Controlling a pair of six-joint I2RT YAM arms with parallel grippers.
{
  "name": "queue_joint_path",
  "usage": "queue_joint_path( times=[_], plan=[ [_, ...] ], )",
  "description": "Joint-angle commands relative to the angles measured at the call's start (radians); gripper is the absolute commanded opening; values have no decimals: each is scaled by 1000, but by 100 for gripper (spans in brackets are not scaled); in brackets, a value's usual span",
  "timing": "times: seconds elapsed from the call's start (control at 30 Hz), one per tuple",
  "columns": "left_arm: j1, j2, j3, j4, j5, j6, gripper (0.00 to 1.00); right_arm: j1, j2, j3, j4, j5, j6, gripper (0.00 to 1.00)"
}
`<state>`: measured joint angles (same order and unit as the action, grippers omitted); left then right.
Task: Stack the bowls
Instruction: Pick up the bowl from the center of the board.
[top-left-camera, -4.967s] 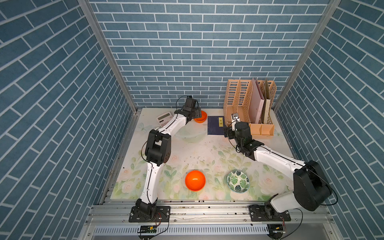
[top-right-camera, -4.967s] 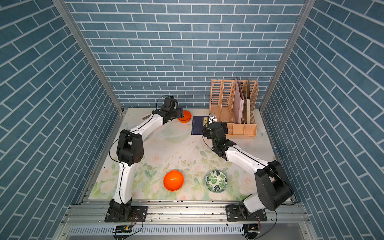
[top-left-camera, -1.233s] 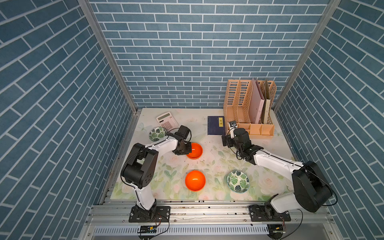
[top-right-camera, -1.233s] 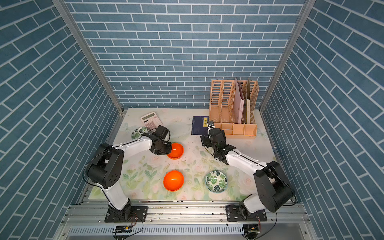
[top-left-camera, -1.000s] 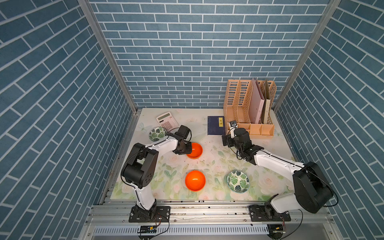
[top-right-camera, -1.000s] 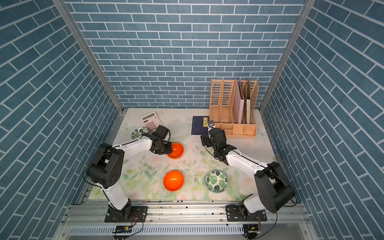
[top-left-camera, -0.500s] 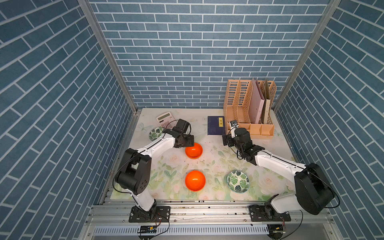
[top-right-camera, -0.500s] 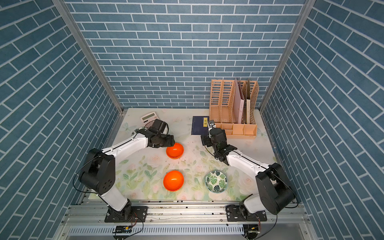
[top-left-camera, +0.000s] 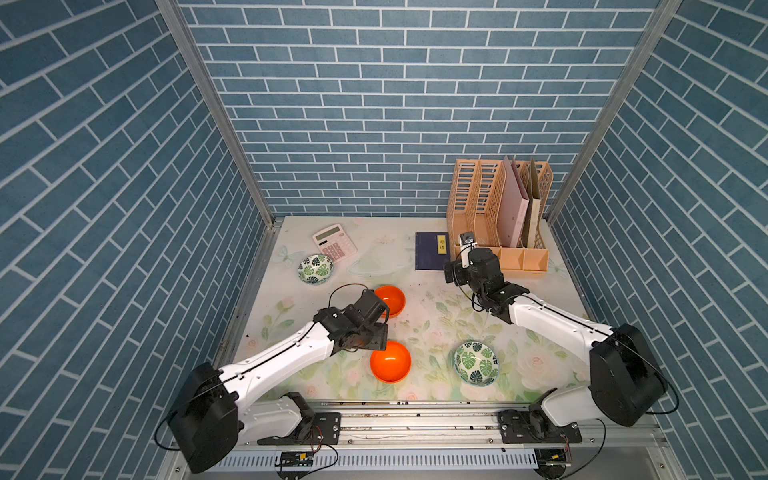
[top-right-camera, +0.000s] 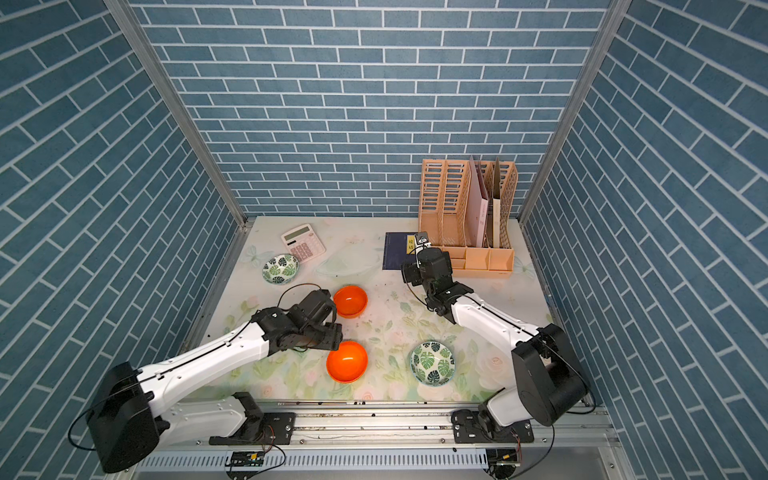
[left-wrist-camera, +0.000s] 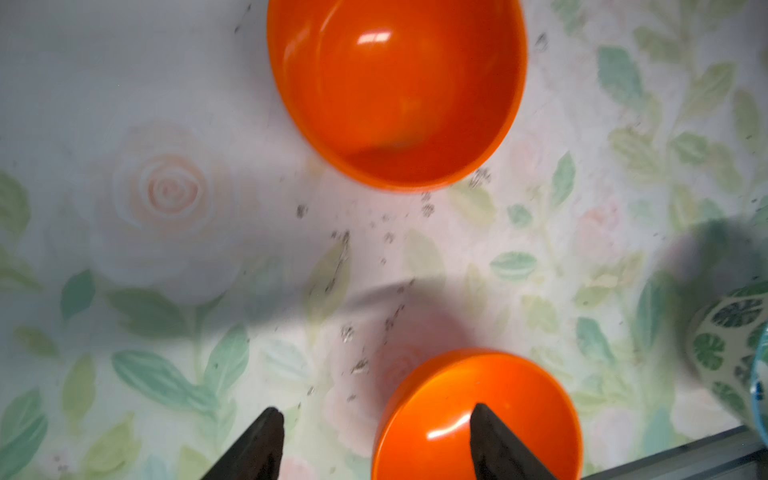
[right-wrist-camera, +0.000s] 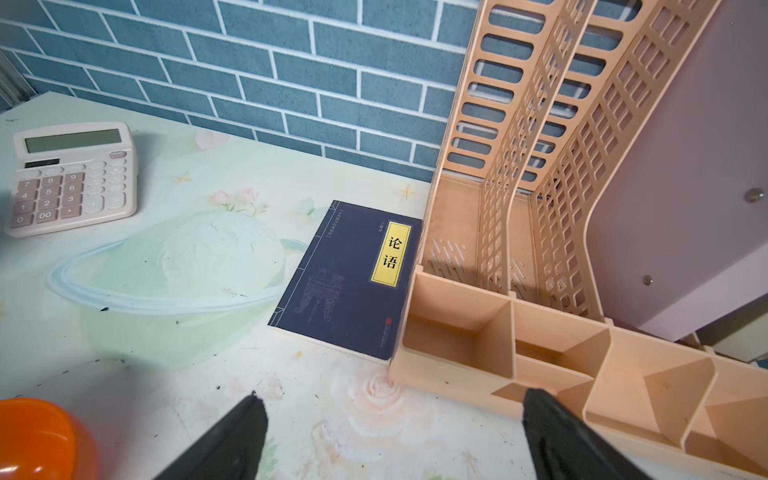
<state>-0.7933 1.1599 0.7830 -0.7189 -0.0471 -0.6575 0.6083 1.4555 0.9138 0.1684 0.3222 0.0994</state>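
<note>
Left gripper (left-wrist-camera: 374, 432) gapes empty above a glossy round orange bowl (left-wrist-camera: 528, 384); right gripper (right-wrist-camera: 390, 397) likewise gapes

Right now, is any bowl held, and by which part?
Nothing is held. The left gripper is open over the near orange bowl; the right gripper is open, empty.

Lab robot cell: brick-print walls (top-left-camera: 374, 104), aluminium rail (top-left-camera: 415, 417), calculator (top-left-camera: 334, 243), file rack (top-left-camera: 469, 199).
</note>
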Motion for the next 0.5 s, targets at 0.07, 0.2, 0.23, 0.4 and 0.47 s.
queue_joint_path(
  times=[0.07,0.2,0.23,0.4,0.47],
  plan=[
    [-11,-83,-72,-60,-9,-58,72,5,27,16,-24,11,-9,100],
    [-27,-63,-120,-6,34,-57,69,4,35,16,-26,14,-7,100],
    [-31,-53,-122,2,36,-54,68,5,36,16,-26,16,-7,100],
    [-39,-8,-99,42,39,-38,68,5,44,13,-26,17,-6,100],
    [-42,12,-86,53,44,-32,68,5,48,10,-25,16,-4,100]
  ],
)
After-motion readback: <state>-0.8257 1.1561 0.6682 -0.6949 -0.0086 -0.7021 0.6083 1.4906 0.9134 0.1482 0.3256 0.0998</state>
